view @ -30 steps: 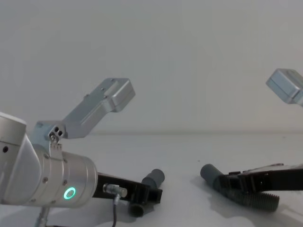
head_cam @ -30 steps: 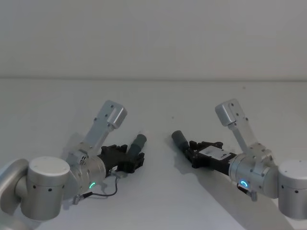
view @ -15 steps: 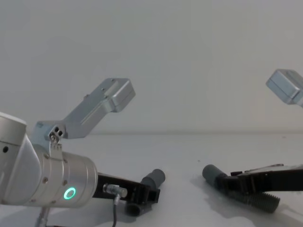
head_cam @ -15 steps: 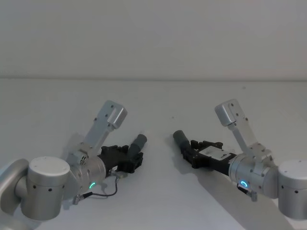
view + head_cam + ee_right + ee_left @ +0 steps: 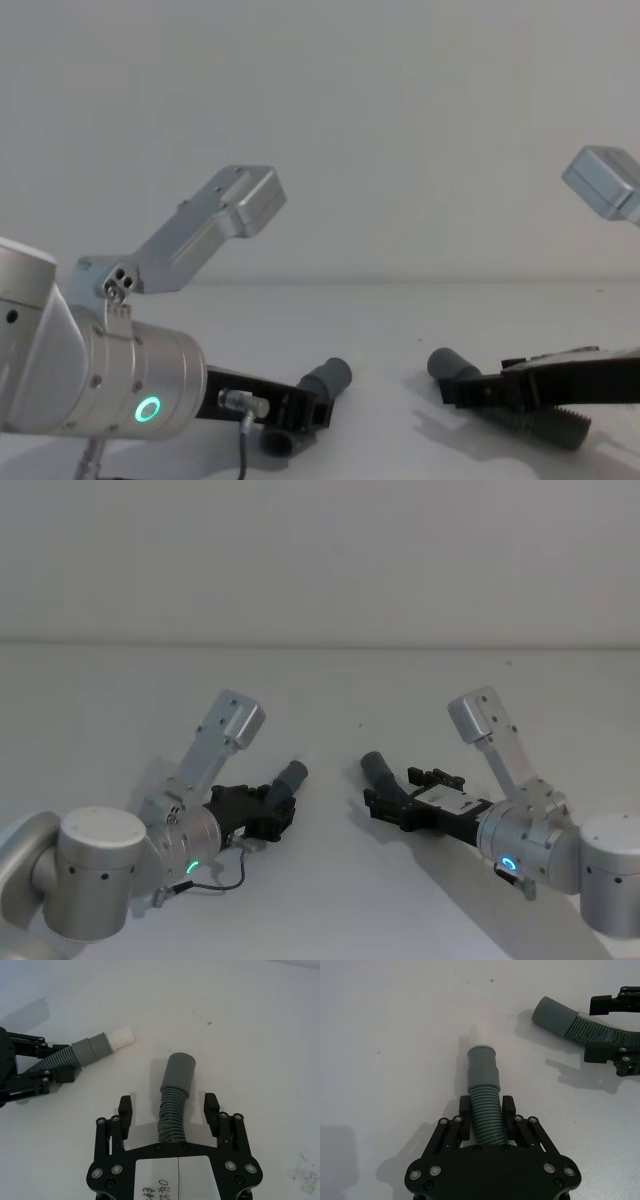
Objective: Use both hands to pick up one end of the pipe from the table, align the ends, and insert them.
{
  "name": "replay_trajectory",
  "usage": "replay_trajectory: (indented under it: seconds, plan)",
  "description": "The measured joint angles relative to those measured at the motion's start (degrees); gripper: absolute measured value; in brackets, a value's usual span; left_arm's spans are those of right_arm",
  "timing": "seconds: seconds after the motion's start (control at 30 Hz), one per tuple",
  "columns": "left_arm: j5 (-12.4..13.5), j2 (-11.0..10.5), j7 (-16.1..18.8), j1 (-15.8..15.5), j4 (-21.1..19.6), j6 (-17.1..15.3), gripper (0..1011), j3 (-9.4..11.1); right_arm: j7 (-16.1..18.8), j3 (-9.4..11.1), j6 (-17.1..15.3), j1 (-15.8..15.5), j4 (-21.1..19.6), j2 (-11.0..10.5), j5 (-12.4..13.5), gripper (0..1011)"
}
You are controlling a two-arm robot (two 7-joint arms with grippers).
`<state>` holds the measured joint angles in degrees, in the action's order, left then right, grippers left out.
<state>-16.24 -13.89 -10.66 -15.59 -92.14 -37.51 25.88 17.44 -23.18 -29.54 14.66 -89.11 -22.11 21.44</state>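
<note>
- Near the middle of the table (image 5: 320, 695), two hose pieces are counted.
- The left piece (image 5: 291, 777) is clamped in the left gripper (image 5: 486, 1111).
- The right piece (image 5: 377, 768) is straddled by the parted fingers of the right gripper (image 5: 168, 1106).

Test-lab setting: bare white table (image 5: 330, 910), blank wall (image 5: 320, 560).

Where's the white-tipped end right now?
In the head view, left of centre, the white-tipped end sticks out past the left gripper, pointing toward the other cuff.
</note>
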Motion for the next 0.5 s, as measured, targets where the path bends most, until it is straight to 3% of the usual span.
replay_trajectory:
  seconds: [0.2, 0.5]
  plan:
    - [0.0, 0.0, 0.0, 0.0, 0.0, 0.0, 352, 0.0, 0.0, 0.0, 0.0, 0.0, 0.0, 0.0, 0.0, 992]
    - [0.0, 0.0, 0.0, 0.0, 0.0, 0.0, 329, 0.0, 0.5, -0.2, 0.0, 0.2, 0.2, -0.2, -0.1, 1000]
